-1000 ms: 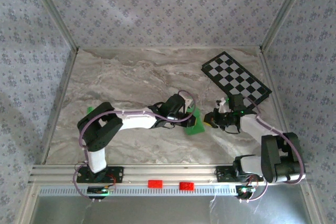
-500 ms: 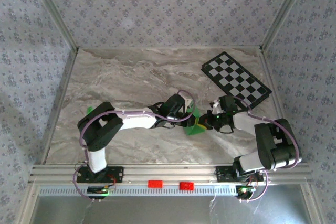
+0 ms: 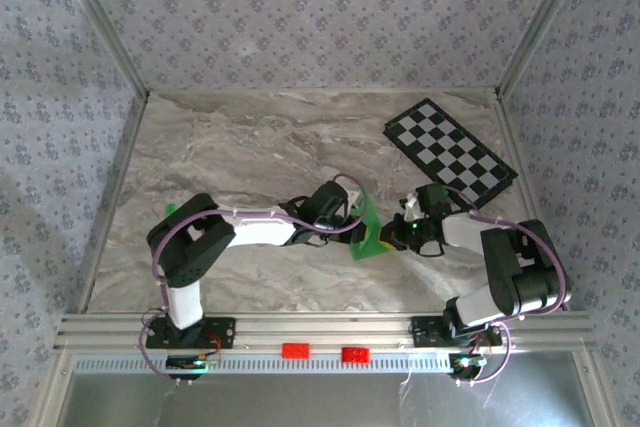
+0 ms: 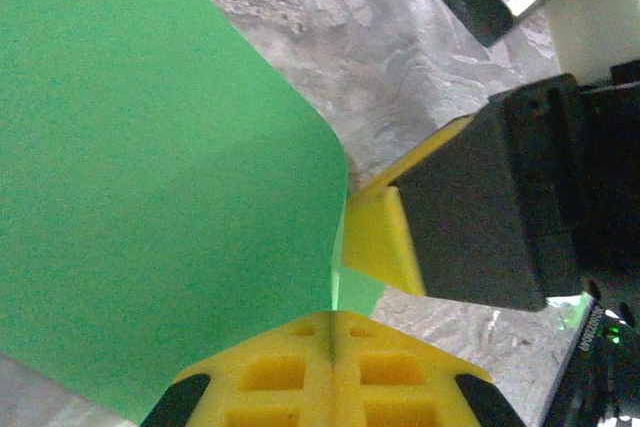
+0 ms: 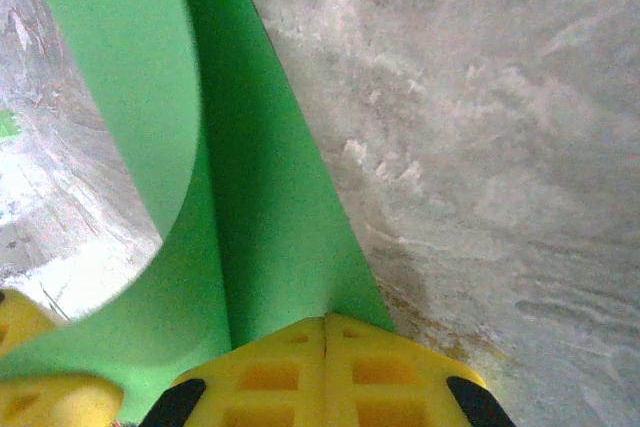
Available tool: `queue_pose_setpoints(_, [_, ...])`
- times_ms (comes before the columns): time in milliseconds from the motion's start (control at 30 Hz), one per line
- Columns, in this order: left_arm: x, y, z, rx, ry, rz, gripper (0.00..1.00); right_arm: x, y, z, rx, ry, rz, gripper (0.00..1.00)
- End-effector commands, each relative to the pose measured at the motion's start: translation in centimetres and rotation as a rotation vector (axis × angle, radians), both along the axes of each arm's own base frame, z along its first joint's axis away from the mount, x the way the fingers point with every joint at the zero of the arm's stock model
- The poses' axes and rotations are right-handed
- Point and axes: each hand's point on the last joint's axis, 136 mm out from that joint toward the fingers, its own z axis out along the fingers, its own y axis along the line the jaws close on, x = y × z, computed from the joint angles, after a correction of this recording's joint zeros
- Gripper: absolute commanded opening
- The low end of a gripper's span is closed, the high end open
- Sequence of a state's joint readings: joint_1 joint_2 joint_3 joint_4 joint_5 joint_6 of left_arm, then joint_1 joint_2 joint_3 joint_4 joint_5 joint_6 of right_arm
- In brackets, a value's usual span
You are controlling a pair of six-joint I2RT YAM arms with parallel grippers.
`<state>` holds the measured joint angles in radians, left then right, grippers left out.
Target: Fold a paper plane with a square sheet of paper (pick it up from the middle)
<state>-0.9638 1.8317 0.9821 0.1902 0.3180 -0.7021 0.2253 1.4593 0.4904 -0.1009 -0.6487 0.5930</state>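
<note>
The square sheet of paper is bright green and stands curled up off the marble between the two arms. My left gripper is shut on the sheet's edge; a thin green line runs into the seam between its yellow fingertips, and the sheet spreads away to the left. My right gripper is shut, its joined tips lying over a narrowing fold of the paper, which seems to run in between them. One of its yellow fingers sits against the sheet's edge.
A black-and-white checkered board lies at the back right. A tiny green block sits by the left arm's elbow. Aluminium frame rails border the marble table, and patterned walls close it in.
The right arm has moved down, its shut gripper against the sheet. The left gripper has stayed shut on the paper, which now is held a little lower.
</note>
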Motion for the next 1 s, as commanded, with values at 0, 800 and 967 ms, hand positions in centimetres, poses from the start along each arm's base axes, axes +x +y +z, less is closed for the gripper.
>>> queue_pose_setpoints(0, [0.6, 0.8, -0.5, 0.033, -0.035, 0.007, 0.00, -2.0, -1.5, -2.5, -0.100, 0.087, -0.005, 0.00])
queue_pose_setpoints(800, [2.6, 1.9, -2.4, 0.159, -0.131, 0.025, 0.00, -2.2, -1.3, -2.6, -0.092, 0.100, 0.005, 0.00])
queue_pose_setpoints(967, [2.6, 1.9, -2.6, 0.160, -0.135, 0.024, 0.00, -2.2, -1.2, -2.6, -0.090, 0.103, 0.006, 0.00])
